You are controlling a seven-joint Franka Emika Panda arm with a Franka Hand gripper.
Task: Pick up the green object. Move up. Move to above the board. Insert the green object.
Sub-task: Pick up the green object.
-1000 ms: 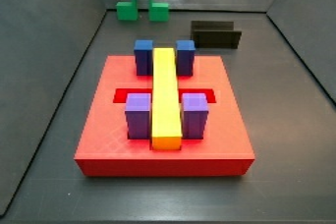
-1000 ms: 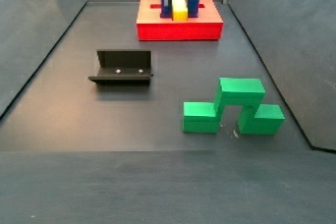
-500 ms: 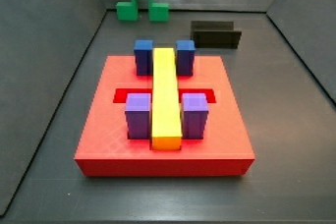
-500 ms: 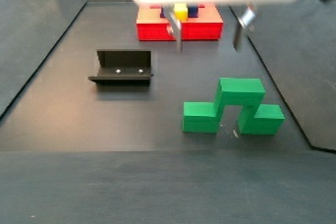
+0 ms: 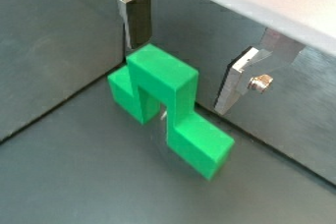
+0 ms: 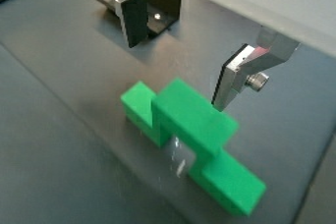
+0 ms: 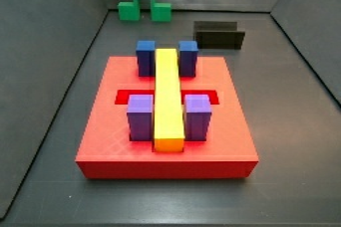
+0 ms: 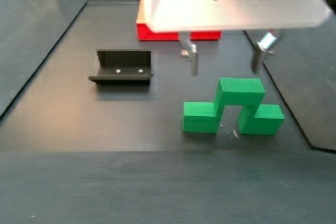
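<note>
Silver plates of the tool (image 5: 191,56) stand wide apart, gripping nothing, just above the green object (image 5: 168,104), one plate to either side of its raised middle cube. In a side view the tool (image 8: 226,54) hangs over the object (image 8: 233,108), clear of it.

That object looks like hard, light plastic, stiff and smooth, so I'd guess it could slip if pinched off-centre. The raised middle cube, with its flat parallel faces, seems the place to take hold.

It sits on the dark matte counter (image 8: 118,159), close to the wall on one side. Beyond the object lies the fixture (image 8: 122,68), and farther off the red board (image 7: 168,141) with its yellow bar (image 7: 168,96) and blue and purple blocks, well apart from the object.
</note>
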